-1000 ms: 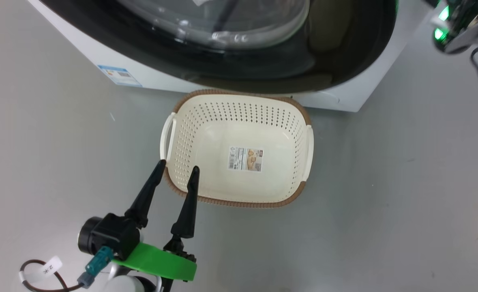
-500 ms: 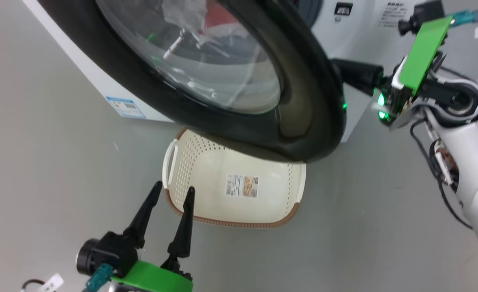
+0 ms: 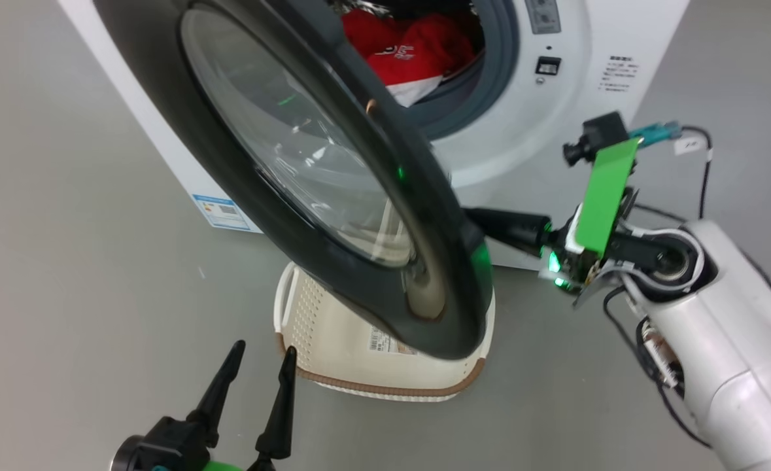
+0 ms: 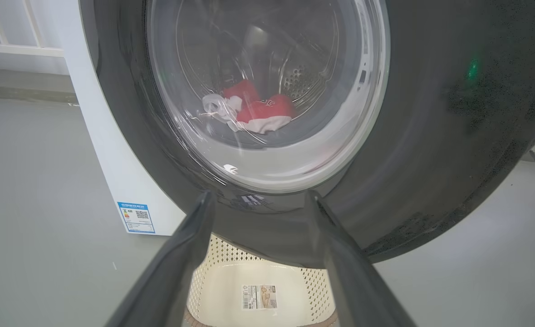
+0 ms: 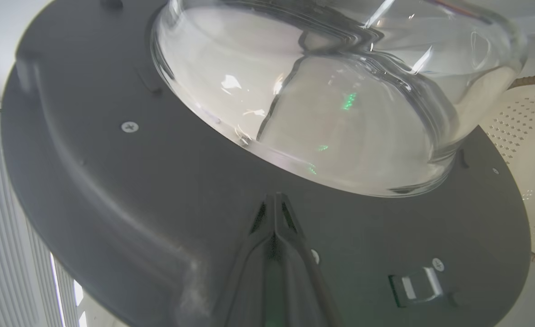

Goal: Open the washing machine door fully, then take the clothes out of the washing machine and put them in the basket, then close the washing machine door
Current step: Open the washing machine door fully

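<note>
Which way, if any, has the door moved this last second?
Yes. The washing machine door has swung away from the washing machine, its free edge now over the basket.

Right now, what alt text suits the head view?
The washing machine door stands partly open above the basket, the right gripper at its inner face with jaws shut. Red clothes lie inside the washing machine; the left gripper has open jaws.

The left end effector (image 4: 259, 196), its two fingers spread wide, faces the washing machine door (image 4: 430, 136). Red and white clothes (image 4: 260, 116) show through its glass. Beyond the fingers, lower down, sits the basket (image 4: 224, 265), a label on its bottom; at left, a blue sticker (image 4: 136, 218) on the washing machine (image 4: 108, 150)
</note>
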Robot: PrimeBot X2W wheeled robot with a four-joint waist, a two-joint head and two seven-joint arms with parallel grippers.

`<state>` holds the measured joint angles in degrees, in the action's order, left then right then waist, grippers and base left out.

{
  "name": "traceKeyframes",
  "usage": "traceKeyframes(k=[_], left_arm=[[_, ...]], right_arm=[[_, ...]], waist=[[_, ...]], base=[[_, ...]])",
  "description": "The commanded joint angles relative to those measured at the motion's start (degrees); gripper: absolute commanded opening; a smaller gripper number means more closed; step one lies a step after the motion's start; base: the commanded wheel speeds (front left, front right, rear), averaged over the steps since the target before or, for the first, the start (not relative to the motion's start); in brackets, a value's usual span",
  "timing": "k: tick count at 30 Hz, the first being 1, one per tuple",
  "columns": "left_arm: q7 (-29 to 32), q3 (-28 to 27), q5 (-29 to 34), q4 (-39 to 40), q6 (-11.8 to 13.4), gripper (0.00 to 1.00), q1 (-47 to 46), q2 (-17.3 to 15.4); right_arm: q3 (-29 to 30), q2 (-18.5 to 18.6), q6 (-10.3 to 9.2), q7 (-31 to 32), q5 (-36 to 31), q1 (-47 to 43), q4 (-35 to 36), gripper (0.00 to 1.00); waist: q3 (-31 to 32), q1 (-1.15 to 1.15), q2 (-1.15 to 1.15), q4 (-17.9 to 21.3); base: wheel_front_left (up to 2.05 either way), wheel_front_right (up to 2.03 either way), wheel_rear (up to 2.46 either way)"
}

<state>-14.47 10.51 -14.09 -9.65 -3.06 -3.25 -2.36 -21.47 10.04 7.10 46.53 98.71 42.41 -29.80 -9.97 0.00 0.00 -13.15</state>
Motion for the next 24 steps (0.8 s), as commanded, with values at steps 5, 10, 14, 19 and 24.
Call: traceKeyframes(k=[5, 10, 14, 19, 24], left_arm=[[-0.5, -2.4, 0.4, 2.2, 0.1, 1.0, 0.8, -0.5], [-0.5, -2.4, 0.3, 2.2, 0.3, 1.0, 1.9, -0.5], [-0.5, -2.6, 0.1, 2.2, 0.5, 1.0, 2.9, -0.5], [-0.5, -2.6, 0.0, 2.2, 0.5, 1.0, 3.6, -0.5], [-0.5, -2.9, 0.1, 2.3, 0.7, 1.0, 4.1, -0.5]], right_arm=[[-1.7, -2.6, 0.39, 1.1, -1.0, -4.3, 4.1, 0.0], [-2.3, -3.1, 0.39, 1.3, -1.6, -6.6, 5.0, 0.0], [-3.1, -3.9, 0.39, 1.5, -2.0, -8.5, 5.6, 0.0], [-4.1, -5.1, 0.39, 1.6, -2.2, -10.2, 6.3, 0.0], [-4.9, -6.0, 0.39, 0.8, -2.4, -11.4, 7.2, 0.0]], waist=[[2.0, 0.0, 0.0, -3.0], [3.1, 0.0, 0.0, -4.9], [4.1, 0.0, 0.0, -6.7], [5.0, 0.0, 0.0, -9.1], [5.8, 0.0, 0.0, -11.4]], base=[[0.0, 0.0, 0.0], [0.0, 0.0, 0.0], [0.0, 0.0, 0.0], [0.0, 0.0, 0.0], [0.0, 0.0, 0.0]])
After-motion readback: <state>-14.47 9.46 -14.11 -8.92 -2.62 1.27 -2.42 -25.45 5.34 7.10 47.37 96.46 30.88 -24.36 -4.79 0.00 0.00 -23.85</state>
